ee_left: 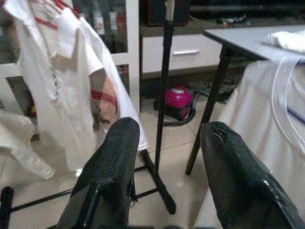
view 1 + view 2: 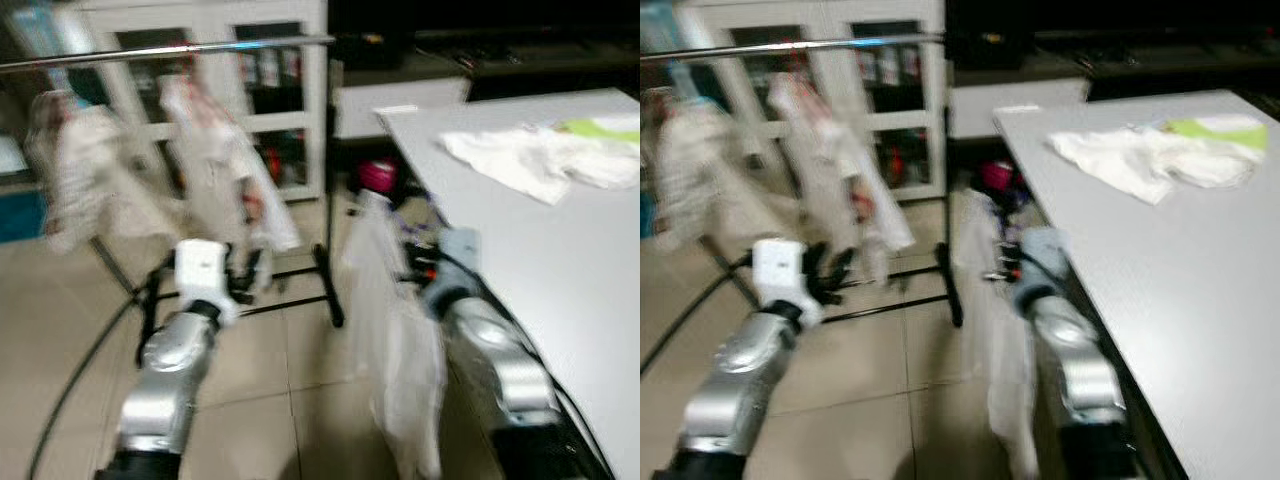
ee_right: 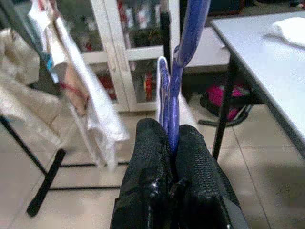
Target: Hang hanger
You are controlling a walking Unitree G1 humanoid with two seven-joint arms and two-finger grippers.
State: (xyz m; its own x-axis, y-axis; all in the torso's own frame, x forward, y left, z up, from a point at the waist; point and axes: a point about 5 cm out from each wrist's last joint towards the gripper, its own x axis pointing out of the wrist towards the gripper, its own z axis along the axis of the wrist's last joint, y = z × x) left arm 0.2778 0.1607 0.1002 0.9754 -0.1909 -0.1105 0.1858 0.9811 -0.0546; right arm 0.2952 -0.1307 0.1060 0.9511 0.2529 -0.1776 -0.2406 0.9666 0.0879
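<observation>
Blue hanger (image 3: 183, 43) clamped in right gripper (image 3: 172, 143); left gripper (image 1: 167, 157) open, empty. Risk: draped garment (image 2: 395, 340) snagging, missing rail (image 2: 170, 50).

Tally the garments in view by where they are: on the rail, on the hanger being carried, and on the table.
On the rail: 2 white garments
On the blue hanger in the right end effector: 1
On the table: 1 white pile
Total: 4
</observation>
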